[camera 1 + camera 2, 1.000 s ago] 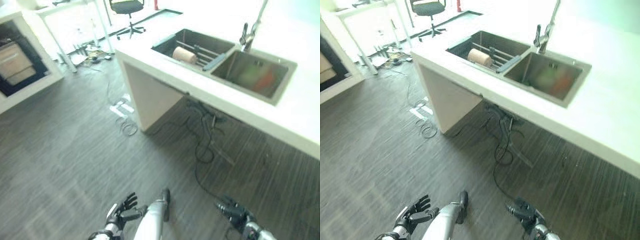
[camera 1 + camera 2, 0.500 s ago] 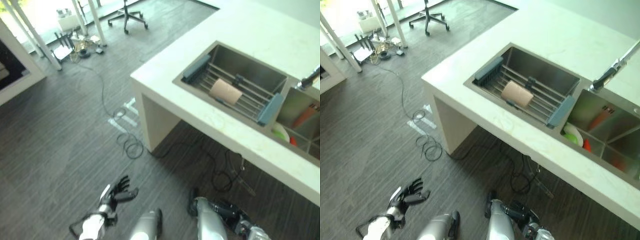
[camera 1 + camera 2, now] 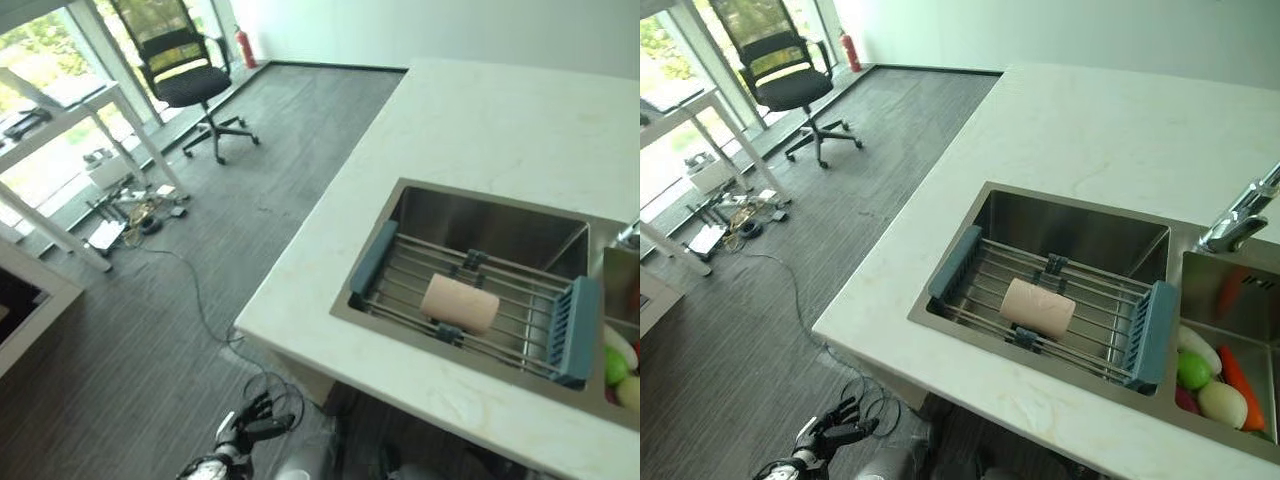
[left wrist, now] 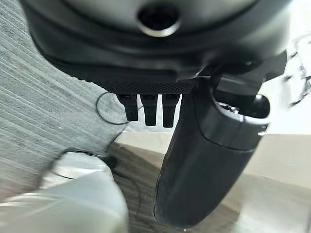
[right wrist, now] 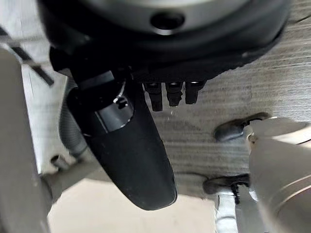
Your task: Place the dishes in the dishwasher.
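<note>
You're hanging both hands low over the floor, close to the counter [image 3: 1110, 120] — the left hand [image 3: 243, 432] with fingers loosely spread and empty, the right hand [image 5: 131, 145] with its short fingers hanging relaxed, gripping nothing. The cup [image 3: 1038, 307] is lying on its side on the rack [image 3: 1060, 310] in the sink [image 3: 1080, 225]. Its long axis is running along the rack, roughly parallel to the counter's near edge; which end is the mouth, I can't tell. Risk from here: it could be rolling off the bars if you're nudging it sideways — and the counter edge could catch a rising arm.
</note>
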